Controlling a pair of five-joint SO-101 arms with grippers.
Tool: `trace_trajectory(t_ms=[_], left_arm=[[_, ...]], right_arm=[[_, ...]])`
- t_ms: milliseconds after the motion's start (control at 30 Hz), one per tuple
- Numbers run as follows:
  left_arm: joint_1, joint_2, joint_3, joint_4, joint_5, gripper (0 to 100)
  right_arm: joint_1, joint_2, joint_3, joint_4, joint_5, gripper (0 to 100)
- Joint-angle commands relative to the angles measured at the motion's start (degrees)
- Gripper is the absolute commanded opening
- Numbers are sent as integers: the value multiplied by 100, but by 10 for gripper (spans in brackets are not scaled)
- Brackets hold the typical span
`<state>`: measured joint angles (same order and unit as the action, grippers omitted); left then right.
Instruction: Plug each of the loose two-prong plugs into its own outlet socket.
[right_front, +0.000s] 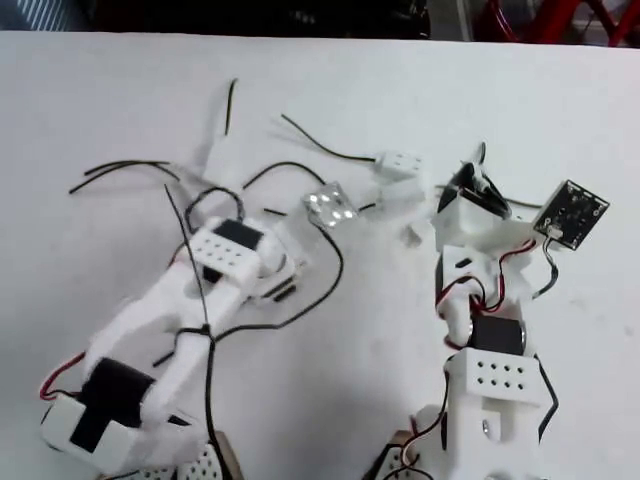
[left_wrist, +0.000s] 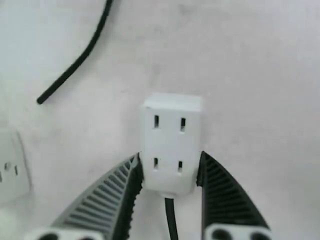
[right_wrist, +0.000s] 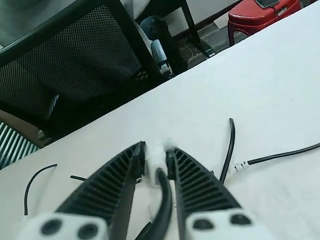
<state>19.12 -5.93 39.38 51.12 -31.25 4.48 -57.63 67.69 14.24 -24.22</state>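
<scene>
Closest in, the left gripper (left_wrist: 170, 159) is clamped on a white outlet block (left_wrist: 171, 132). One ribbed finger presses each side of the block's near end, and its two pairs of slots face up at the camera. A black cord (left_wrist: 170, 222) runs out of that near end, back between the fingers. The block is held tilted above the white table (left_wrist: 260, 60). Just off to one side, the corner of another outlet face (left_wrist: 9, 167) pokes in at the edge, and a loose black wire (left_wrist: 75, 62) lies farther out.

The right gripper (right_wrist: 155, 149) is pinched tight on a small white plug (right_wrist: 158, 158) (only a little nub shows past the fingertips). The plug's black lead (right_wrist: 163, 202) trails back between the fingers. This gripper is held above the table, angled toward the far edge. Beyond it on the tabletop there's a short black cable (right_wrist: 230, 142) and a cable with a white tip (right_wrist: 280, 155).

From the high view, the right gripper (right_front: 468, 188) sits near a white socket block (right_front: 398, 165), not touching it. The left arm (right_front: 190, 300) stretches in from the near left corner over a tangle of black wires (right_front: 130, 168).

Past the table edge are a black mesh chair (right_wrist: 75, 65) and a red stool (right_wrist: 260, 12).
</scene>
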Motion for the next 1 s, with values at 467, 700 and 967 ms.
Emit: trace_trajectory(t_ms=[467,700,967], left_arm=[[-655,-919,70,571,70,264],[-497,-3125,1565,97,343,264],[-1895,-4892,2347,246,651,264]], right_arm=[[-1015,-75,-220,391,985,17],[-1833,-75,-237,760,1626,17],[-2800,-66,-316,1323,2145,17]])
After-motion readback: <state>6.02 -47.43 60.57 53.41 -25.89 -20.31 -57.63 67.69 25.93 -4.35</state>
